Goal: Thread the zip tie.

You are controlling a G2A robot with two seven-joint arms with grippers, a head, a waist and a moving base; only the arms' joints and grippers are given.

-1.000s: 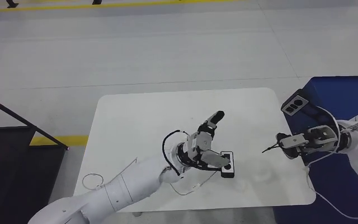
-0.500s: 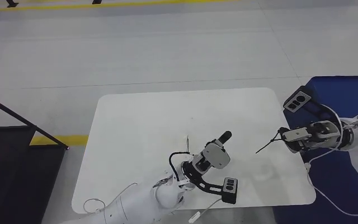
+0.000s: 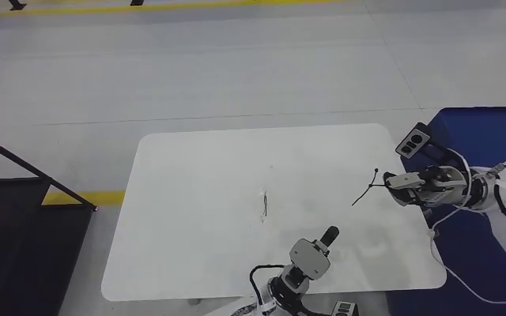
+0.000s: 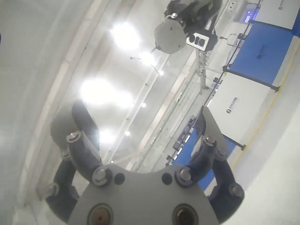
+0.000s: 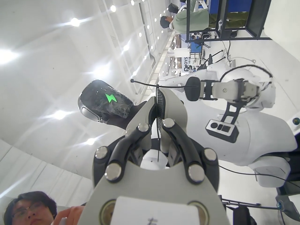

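The right gripper (image 5: pixel 157 95) pinches the thin black plastic zip tie (image 3: pixel 364 189) over the white table's (image 3: pixel 198 237) side. The left gripper's (image 4: pixel 143 118) fingers are spread, empty. Threaded already, I think; it must catch the loose end.

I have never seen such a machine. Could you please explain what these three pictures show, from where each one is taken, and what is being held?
This is a robot with two arms, and each arm ends in a gripper with two fingers. One picture looks down from above at a white table. The other two come from cameras on the wrists, so each shows its own gripper from close by. The right gripper is shut on a thin black zip tie. The left gripper is open and holds nothing. On the table lies one thin dark strip, too small to identify.
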